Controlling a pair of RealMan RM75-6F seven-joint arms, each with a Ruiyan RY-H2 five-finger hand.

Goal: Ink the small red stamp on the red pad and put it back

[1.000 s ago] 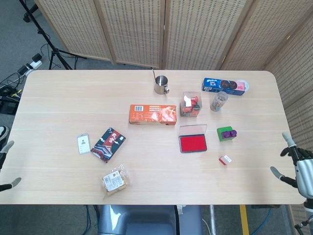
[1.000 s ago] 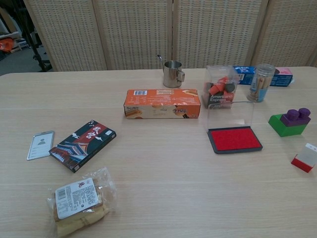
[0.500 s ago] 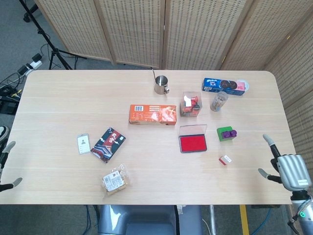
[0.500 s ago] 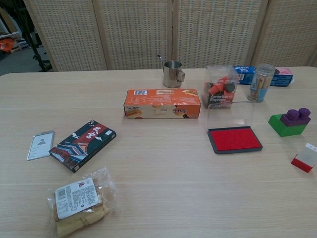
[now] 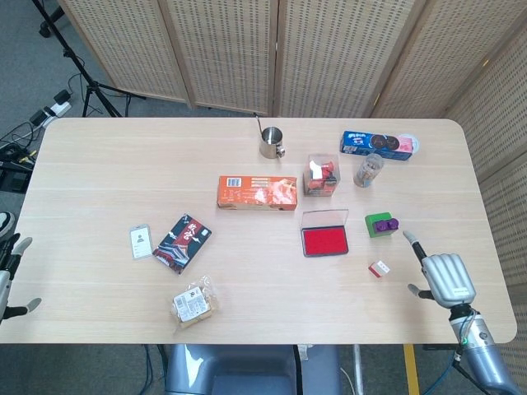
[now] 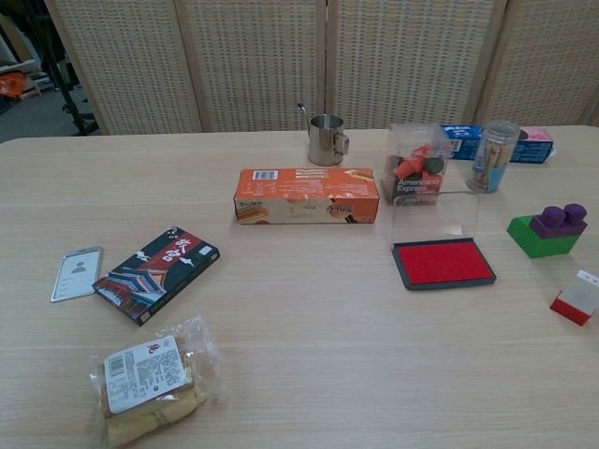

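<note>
- Lying on the table (image 5: pixel 123 173) near its front right, the stamp (image 5: pixel 379 268) sits well apart from the right hand (image 5: pixel 445 279), which is over the table's right front corner, to the stamp's right.
- The stamp is just in front of the red pad (image 5: pixel 324 241) and to its right, not touching it; a green and purple block (image 5: pixel 381 224) stands behind the stamp.
- The stamp is a small block, red at one end and white at the other, lying tilted on its side in the chest view (image 6: pixel 576 298).
- The pad is open, its clear lid (image 6: pixel 435 217) standing upright at the back.
- The right hand is back-up, holding nothing, fingers spread and pointing toward the block.
- The left hand (image 5: pixel 10 276) shows only as fingertips at the left edge, spread and empty.
</note>
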